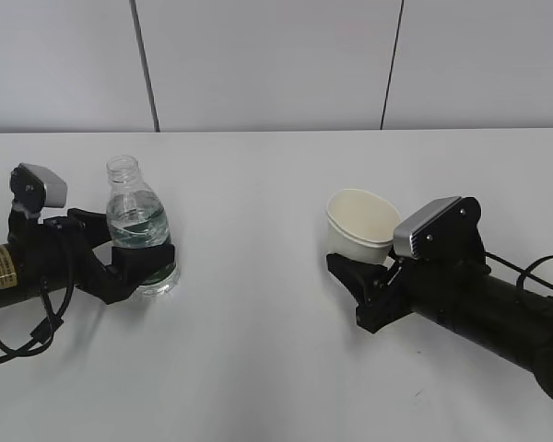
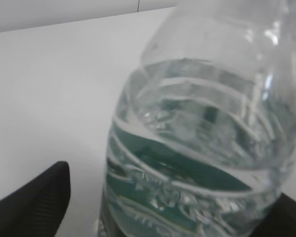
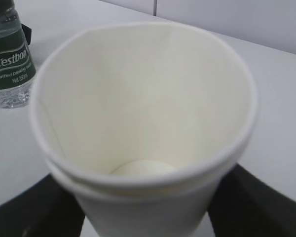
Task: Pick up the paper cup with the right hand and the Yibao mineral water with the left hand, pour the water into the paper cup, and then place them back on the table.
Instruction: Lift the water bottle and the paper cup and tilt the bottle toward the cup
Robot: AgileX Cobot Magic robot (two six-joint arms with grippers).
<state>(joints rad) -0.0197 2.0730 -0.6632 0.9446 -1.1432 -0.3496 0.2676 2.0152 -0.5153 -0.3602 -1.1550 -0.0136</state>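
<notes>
Bottle [image 1: 140, 235] between left hand [image 1: 120, 262] fingers, cup [image 1: 361, 224] in right hand [image 1: 369, 281]

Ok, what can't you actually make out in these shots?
- Left wrist view: bottle is blurred, its neck cut off by the top edge.
- Right wrist view: paper cup hides the right gripper's fingertips.
- Exterior view: bottle label is covered by the left gripper.

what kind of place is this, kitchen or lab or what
Probably a lab or test bench, not a kitchen: a plain white table, a bare panelled wall behind it, and only a water bottle and paper cup set out.
</notes>
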